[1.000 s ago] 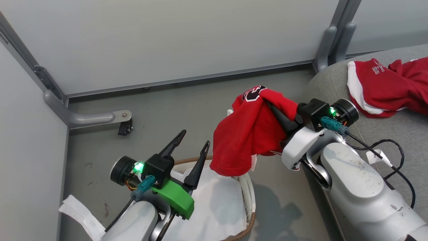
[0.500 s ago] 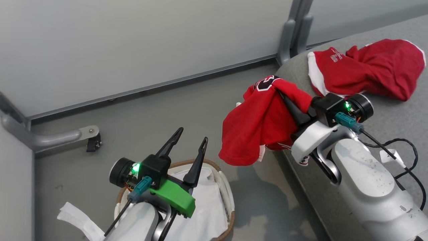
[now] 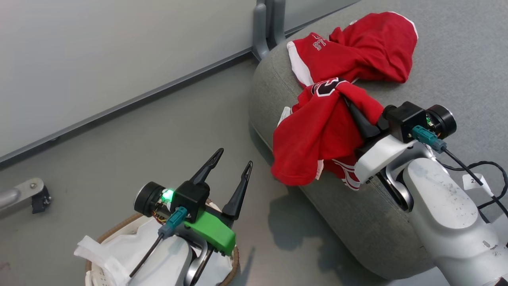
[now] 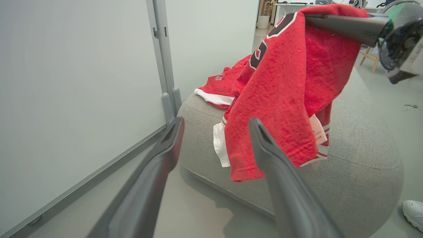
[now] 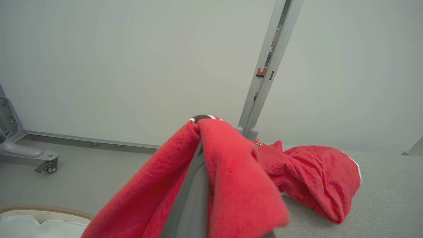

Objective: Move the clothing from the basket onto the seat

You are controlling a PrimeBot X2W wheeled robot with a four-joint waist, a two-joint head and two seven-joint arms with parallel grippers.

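My right gripper (image 3: 351,109) is shut on one red jersey of the clothing (image 3: 313,135), which drapes over its fingers (image 5: 191,198) and hangs above the near edge of the grey seat (image 3: 456,59). Its lower hem hangs clear of the seat. The other red jersey (image 3: 357,51) lies crumpled on the seat just beyond. My left gripper (image 3: 235,157) stands open and empty above the basket (image 3: 119,224), which shows its brown rim and white liner at the lower left. In the left wrist view the held jersey (image 4: 284,92) hangs in front of the open fingers (image 4: 165,155).
A grey partition wall with a metal post (image 3: 266,24) runs behind the seat. A caster foot (image 3: 37,196) stands on the floor at the left. A black cable (image 3: 488,178) lies on the seat by my right arm. A person's white shoe (image 4: 413,211) is beside the seat.
The head camera has swung right, so the basket slid to the lower left. My right gripper has carried the jersey from over the basket and floor to over the seat's edge.
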